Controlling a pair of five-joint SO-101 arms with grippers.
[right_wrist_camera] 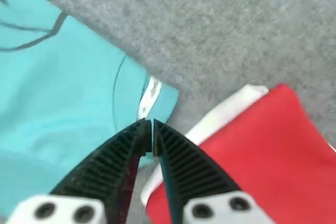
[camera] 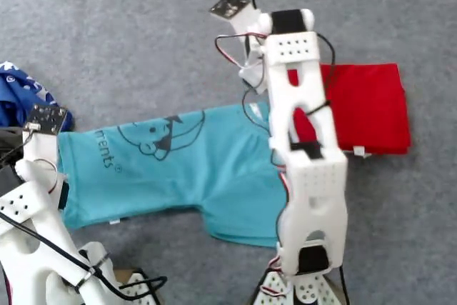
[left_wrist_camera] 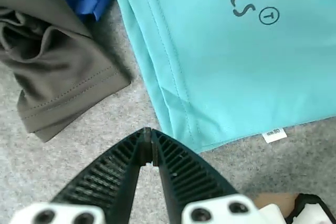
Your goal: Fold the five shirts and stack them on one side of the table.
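Note:
A teal shirt with a dark line drawing lies across the middle of the grey table, folded in half lengthwise. A folded red shirt rests to its right. My left gripper is shut with nothing in it, just off the hem corner of the teal shirt, over bare table. My right gripper is also shut, its tips at the edge of the teal shirt where that nears the red shirt.
A crumpled blue shirt lies at the table's left edge, with a brown-grey shirt beside it near my left gripper. The far side of the table is bare grey cloth. A white label sticks out from the teal hem.

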